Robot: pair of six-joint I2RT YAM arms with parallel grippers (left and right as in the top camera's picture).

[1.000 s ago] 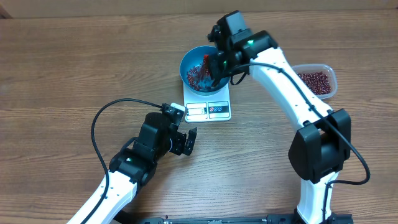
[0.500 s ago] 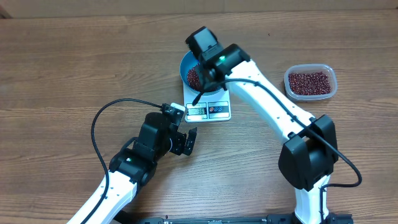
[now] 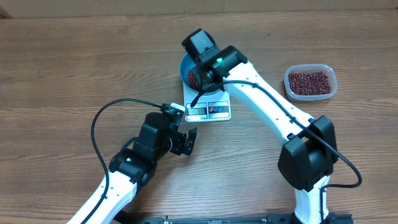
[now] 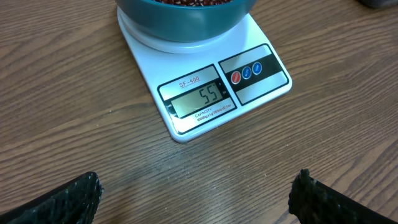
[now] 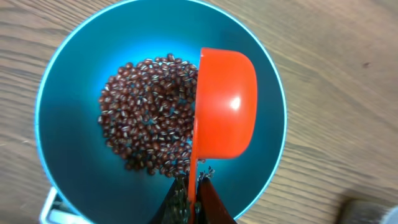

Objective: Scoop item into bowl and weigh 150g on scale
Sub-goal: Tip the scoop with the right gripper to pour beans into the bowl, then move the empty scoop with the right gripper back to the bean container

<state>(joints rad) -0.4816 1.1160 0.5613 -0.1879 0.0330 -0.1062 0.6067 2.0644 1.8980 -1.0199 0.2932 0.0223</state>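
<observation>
Count: one blue bowl, one white scale, one red scoop, one clear tub, two heaps of beans | Right fingers: clamped on scoop handle, scoop just ahead, turned sideways over bowl's beans | Left fingers: spread wide, empty, scale ahead across bare surface | Hidden: overhead, arm covers most of bowl

bowl: 1 | scale: 1 | scoop: 1 | tub: 1 | bean heaps: 2 | arms: 2
</observation>
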